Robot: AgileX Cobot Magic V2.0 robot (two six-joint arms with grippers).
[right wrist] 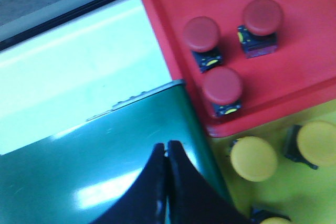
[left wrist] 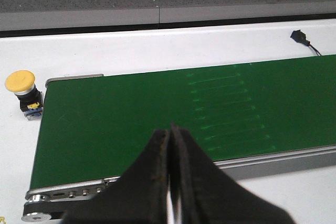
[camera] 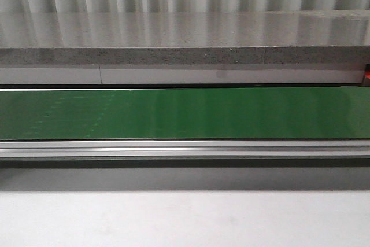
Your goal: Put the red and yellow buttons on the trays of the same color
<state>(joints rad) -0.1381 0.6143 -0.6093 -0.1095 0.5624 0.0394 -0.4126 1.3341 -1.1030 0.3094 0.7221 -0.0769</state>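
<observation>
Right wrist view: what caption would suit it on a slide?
Shut right gripper over the green belt, beside three red buttons on the red tray.

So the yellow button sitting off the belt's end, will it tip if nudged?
Probably. The yellow button carries a broad mushroom cap on a narrower dark base, so it looks top-heavy. It appears rigid and small, likely light. If toppled, the round cap might let it roll on the white table.

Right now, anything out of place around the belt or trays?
One thing: a yellow button stands on the white table just off the end of the green conveyor belt, not on a tray. The red tray holds three red buttons; the yellow tray holds only yellow ones. Both hands are shut and empty.
</observation>
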